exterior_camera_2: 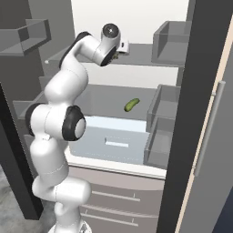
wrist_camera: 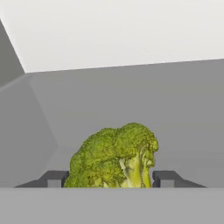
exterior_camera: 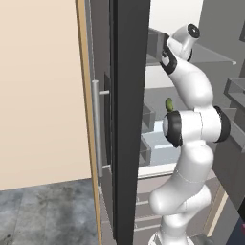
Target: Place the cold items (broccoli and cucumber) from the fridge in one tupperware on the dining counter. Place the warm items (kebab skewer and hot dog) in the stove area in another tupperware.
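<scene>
Arm: I see the white jointed arm reaching up into the open grey fridge (exterior_camera_2: 136, 91), hand at the upper shelf (exterior_camera_2: 141, 51).
Gripper: in my hand view the two-finger gripper (wrist_camera: 107, 178) stands with one dark fingertip (wrist_camera: 53, 178) on each side of the green, bumpy broccoli head (wrist_camera: 114, 158); I cannot tell whether the jaws touch it or grip it.
Broccoli: sits on the grey upper shelf, right between the fingers.
Cucumber: the small green cucumber (exterior_camera_2: 131, 105) lies on the lower shelf, well apart from the hand.
</scene>
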Controlling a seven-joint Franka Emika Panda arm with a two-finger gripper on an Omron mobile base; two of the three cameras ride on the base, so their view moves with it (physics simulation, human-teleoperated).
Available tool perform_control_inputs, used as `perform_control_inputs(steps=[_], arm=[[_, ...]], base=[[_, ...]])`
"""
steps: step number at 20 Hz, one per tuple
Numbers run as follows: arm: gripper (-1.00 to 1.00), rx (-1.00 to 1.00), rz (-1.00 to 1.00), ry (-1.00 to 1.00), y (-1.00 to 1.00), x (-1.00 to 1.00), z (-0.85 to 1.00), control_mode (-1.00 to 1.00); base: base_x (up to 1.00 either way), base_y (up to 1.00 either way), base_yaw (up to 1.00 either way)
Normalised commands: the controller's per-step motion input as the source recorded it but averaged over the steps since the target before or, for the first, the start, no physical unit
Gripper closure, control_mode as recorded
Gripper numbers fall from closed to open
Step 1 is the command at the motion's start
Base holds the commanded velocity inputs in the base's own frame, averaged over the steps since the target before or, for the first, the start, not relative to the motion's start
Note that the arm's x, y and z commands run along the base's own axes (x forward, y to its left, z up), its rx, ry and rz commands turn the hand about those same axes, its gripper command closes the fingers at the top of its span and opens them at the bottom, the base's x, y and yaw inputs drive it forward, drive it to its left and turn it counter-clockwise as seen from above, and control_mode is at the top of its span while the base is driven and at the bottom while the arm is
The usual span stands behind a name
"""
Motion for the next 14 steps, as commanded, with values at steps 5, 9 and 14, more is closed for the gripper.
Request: perform_control_inputs(steps=[5,9,14], arm=[[1.0,0.05,0.0,-0.08,0.16,-0.32,-0.31,-1.0],[1.0,0.04,0.0,-0.23,0.4,-0.64,0.21,-1.0],[1.0,-0.02,-0.16,-0.07,0.16,-0.97,0.5,-1.0]], base=[[0.0,0.0,0.0],[0.0,0.0,0.0],[0.0,0.0,0.0]])
